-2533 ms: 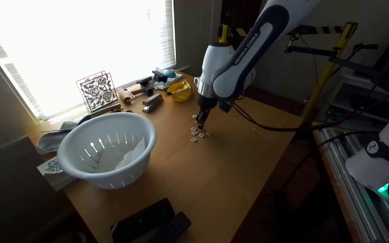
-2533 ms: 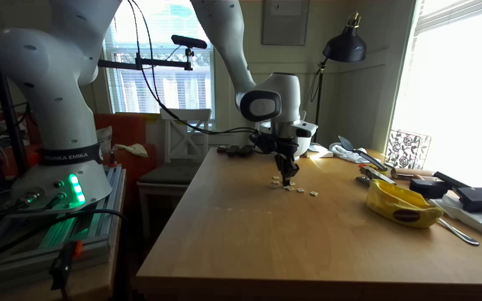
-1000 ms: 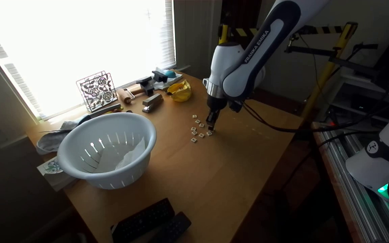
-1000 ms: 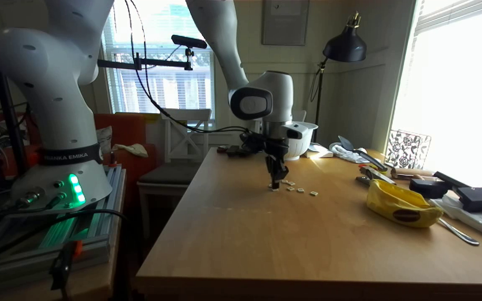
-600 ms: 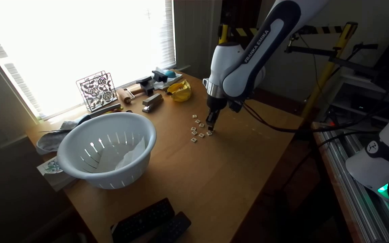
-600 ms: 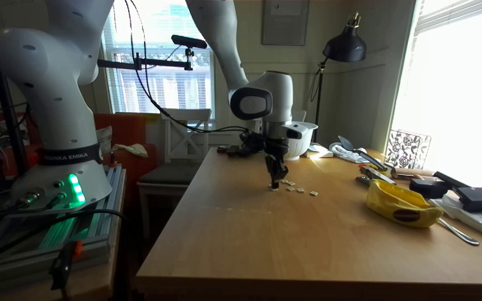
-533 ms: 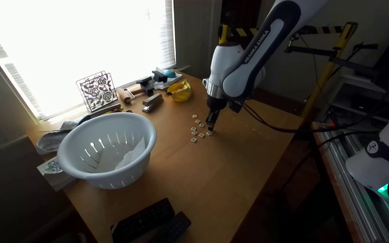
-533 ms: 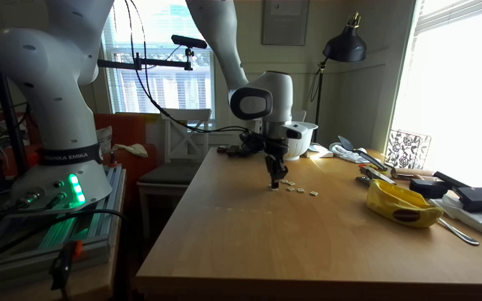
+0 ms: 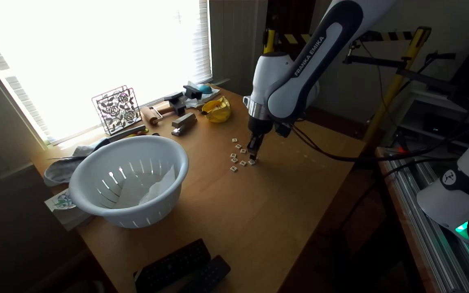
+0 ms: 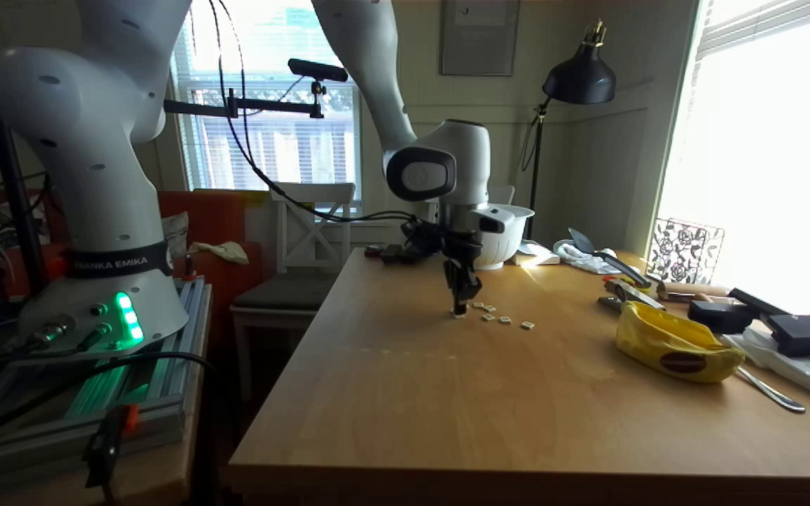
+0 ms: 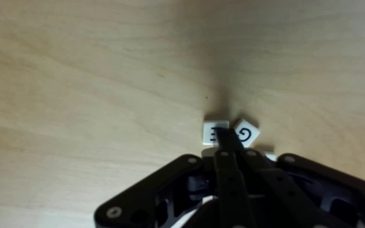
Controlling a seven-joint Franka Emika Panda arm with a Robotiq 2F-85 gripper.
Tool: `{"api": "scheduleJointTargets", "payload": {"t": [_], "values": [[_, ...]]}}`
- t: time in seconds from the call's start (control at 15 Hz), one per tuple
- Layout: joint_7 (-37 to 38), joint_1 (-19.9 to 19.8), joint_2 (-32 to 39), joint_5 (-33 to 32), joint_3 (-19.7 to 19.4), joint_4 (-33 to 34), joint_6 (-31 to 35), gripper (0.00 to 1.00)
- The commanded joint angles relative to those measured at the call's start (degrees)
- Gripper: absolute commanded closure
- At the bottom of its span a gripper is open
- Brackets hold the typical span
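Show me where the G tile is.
In the wrist view, the G tile lies right of centre, beside the fingers, just right of the letter tile they partly cover.

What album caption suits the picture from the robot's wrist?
Closed black gripper over one letter tile, beside a tile marked G, on a wooden tabletop.

The gripper [image 9: 253,157] is now nearer the robot's base [image 10: 99,289], and two letter tiles [image 9: 238,146] come out from behind it. More of the white colander [image 10: 507,240] peeks out. The E tile [image 11: 208,131] and G tile [image 11: 246,132] sit a tiny bit closer to the white colander.
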Motion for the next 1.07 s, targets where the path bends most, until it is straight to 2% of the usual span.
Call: {"api": "scheduleJointTargets", "payload": {"t": [0.0, 1.0], "values": [[-0.1, -0.2, 0.5, 1.5, 0.8, -0.4, -0.9, 1.0], [2.7, 0.2, 2.1, 3.6, 1.1, 1.8, -1.2, 1.0]]}}
